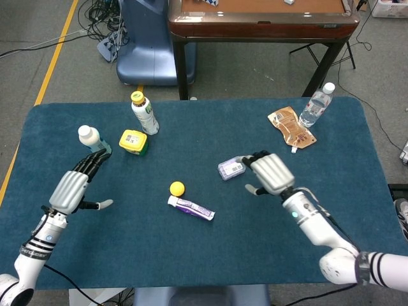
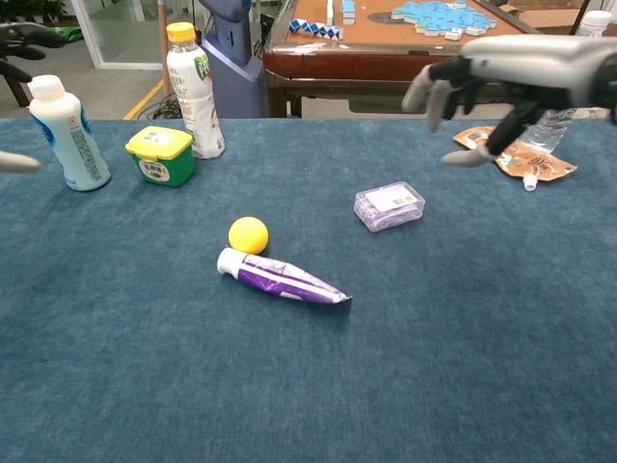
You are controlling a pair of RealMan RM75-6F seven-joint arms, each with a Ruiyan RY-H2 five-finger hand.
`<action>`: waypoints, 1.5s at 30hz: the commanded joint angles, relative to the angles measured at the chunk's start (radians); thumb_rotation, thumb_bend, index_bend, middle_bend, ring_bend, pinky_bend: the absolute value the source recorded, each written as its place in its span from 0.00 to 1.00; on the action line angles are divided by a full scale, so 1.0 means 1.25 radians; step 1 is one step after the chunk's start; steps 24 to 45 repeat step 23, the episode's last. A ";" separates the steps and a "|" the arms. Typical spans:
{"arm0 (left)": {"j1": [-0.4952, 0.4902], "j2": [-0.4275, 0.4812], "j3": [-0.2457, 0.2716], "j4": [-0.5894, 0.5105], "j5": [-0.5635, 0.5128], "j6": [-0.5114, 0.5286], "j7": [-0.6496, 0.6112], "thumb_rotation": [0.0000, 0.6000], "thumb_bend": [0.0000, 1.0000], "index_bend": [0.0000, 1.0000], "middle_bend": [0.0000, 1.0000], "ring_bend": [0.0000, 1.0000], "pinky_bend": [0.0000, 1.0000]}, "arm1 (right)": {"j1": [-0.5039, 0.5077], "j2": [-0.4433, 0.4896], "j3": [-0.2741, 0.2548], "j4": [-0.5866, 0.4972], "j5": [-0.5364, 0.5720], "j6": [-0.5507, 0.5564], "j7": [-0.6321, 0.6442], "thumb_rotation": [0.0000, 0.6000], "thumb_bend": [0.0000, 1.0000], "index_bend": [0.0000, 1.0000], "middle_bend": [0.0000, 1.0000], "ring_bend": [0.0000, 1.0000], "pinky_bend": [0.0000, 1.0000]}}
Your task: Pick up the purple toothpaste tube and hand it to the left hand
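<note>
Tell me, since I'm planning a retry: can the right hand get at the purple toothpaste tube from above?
Probably yes: the purple toothpaste tube lies uncovered on the table; only the yellow ball crowds its cap. The right hand is open.

Brightness: we see even, bright indoor light in both views.
Shadows: soft, short under the toothpaste tube (image 2: 281, 278).
Focus: sharp centrally; right hand (image 2: 472, 87) slightly blurred.

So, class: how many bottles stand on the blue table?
3. A yellow-capped bottle at the back left, a white-capped bottle further left, and a clear water bottle at the back right.
</note>
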 commanded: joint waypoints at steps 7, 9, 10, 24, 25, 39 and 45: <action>0.095 0.034 0.004 0.008 -0.113 0.039 0.105 1.00 0.00 0.00 0.00 0.00 0.09 | -0.184 0.092 -0.060 -0.028 -0.006 0.180 -0.015 1.00 0.32 0.36 0.44 0.36 0.28; 0.116 0.039 0.011 0.007 -0.122 0.054 0.131 1.00 0.00 0.00 0.00 0.00 0.09 | -0.221 0.101 -0.069 -0.027 -0.002 0.212 -0.016 1.00 0.32 0.36 0.44 0.36 0.28; 0.125 0.041 0.013 0.004 -0.125 0.060 0.139 1.00 0.00 0.00 0.00 0.00 0.09 | -0.235 0.103 -0.072 -0.027 -0.006 0.226 -0.013 1.00 0.32 0.36 0.44 0.36 0.28; 0.227 0.039 0.050 -0.071 -0.078 0.181 0.262 1.00 0.00 0.00 0.00 0.00 0.09 | -0.427 0.083 -0.113 -0.024 -0.109 0.415 0.009 1.00 0.32 0.40 0.46 0.38 0.28; 0.227 0.039 0.050 -0.071 -0.078 0.181 0.262 1.00 0.00 0.00 0.00 0.00 0.09 | -0.427 0.083 -0.113 -0.024 -0.109 0.415 0.009 1.00 0.32 0.40 0.46 0.38 0.28; 0.227 0.039 0.050 -0.071 -0.078 0.181 0.262 1.00 0.00 0.00 0.00 0.00 0.09 | -0.427 0.083 -0.113 -0.024 -0.109 0.415 0.009 1.00 0.32 0.40 0.46 0.38 0.28; 0.227 0.039 0.050 -0.071 -0.078 0.181 0.262 1.00 0.00 0.00 0.00 0.00 0.09 | -0.427 0.083 -0.113 -0.024 -0.109 0.415 0.009 1.00 0.32 0.40 0.46 0.38 0.28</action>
